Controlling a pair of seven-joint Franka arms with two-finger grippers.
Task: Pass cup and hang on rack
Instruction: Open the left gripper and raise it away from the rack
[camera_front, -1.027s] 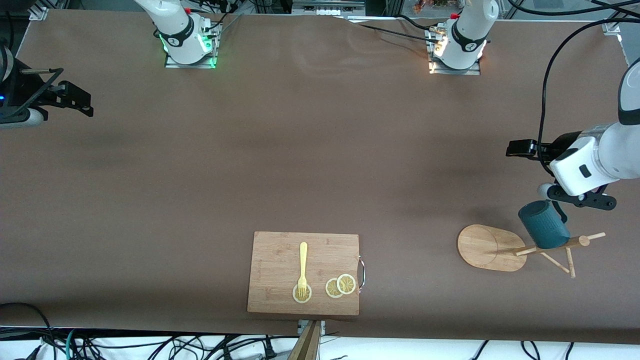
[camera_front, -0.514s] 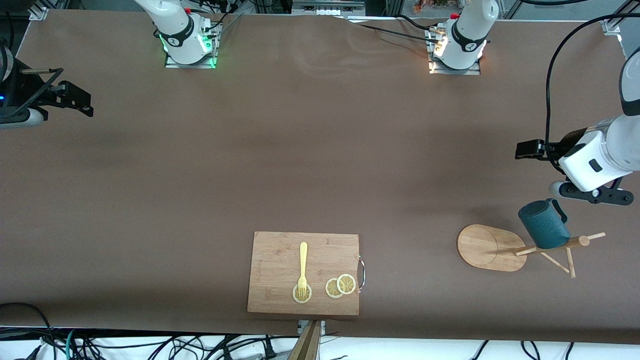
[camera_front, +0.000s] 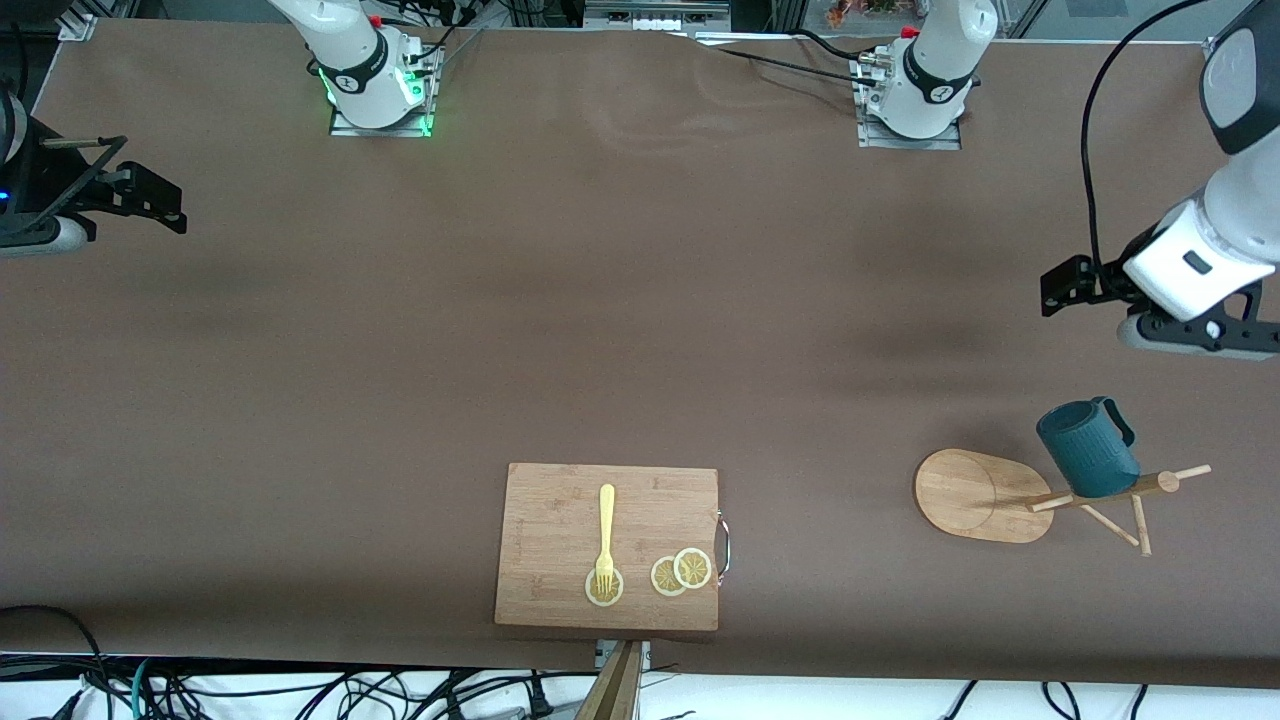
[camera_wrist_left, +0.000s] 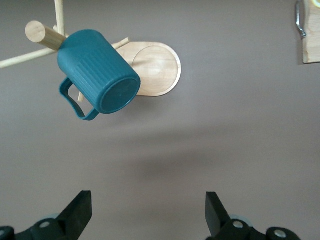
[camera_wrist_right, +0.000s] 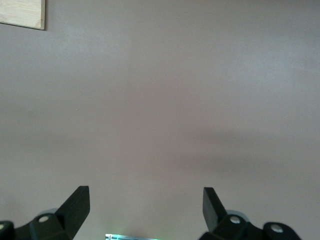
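Left gripper hung with its fingers spread wide and nothing between them, over bare table at the left arm's end, well apart from the cup. The cup, a dark teal mug with a ribbed outside, was on the rack, tilted, its flat bottom turned toward the left wrist camera and its loop handle free in the air. From these views I could not tell exactly which peg carried it. The rack stood on its oval base, nearer to the front camera than the gripper.

Right gripper waited over bare table at the right arm's end, its fingers also wide apart and empty.

The hanging seemed done. As a judgement, the cup looked stiff, light and probably of plastic; the ribs should give the pads good friction. A hold across the rim or wall would be safer than on the thin handle. The rack seemed light and could tip if it was pushed.

A wooden cutting board with a yellow fork and lemon slices lay near the front edge.
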